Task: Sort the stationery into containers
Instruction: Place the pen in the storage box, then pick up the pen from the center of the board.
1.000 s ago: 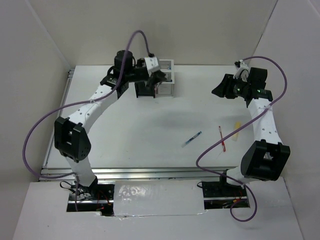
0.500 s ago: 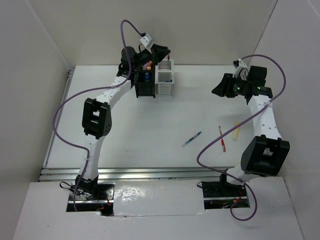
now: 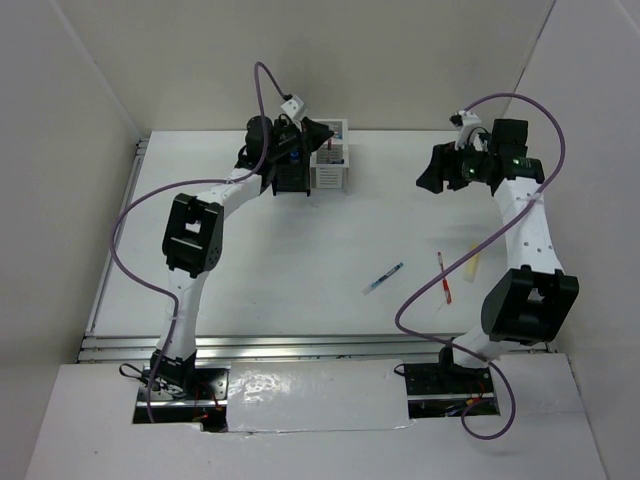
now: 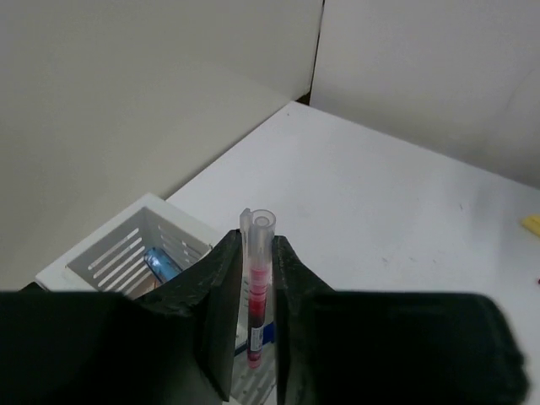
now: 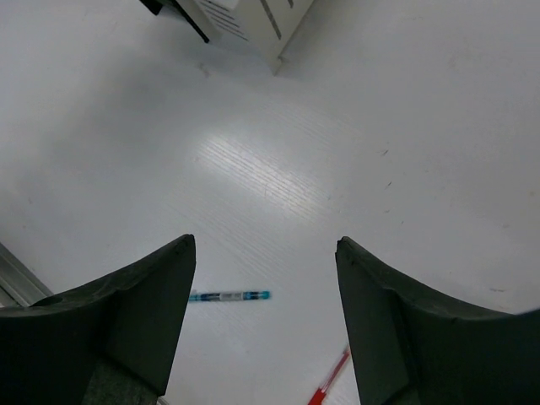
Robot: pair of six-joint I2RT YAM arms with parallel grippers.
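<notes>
A clear red pen (image 4: 256,291) is clamped in the left gripper (image 4: 255,246) above the white pen box (image 4: 125,251); the right gripper (image 5: 264,253) is spread wide.

- The clear pen (image 4: 256,295) in the black left gripper (image 4: 256,249) showed red inside.
- The white slatted box (image 4: 126,249) beneath it held a blue item (image 4: 160,263).
- A blue pen (image 5: 229,295) and a red pen (image 5: 331,381) lay under the black right gripper (image 5: 263,245) on the white table (image 5: 380,126).
</notes>
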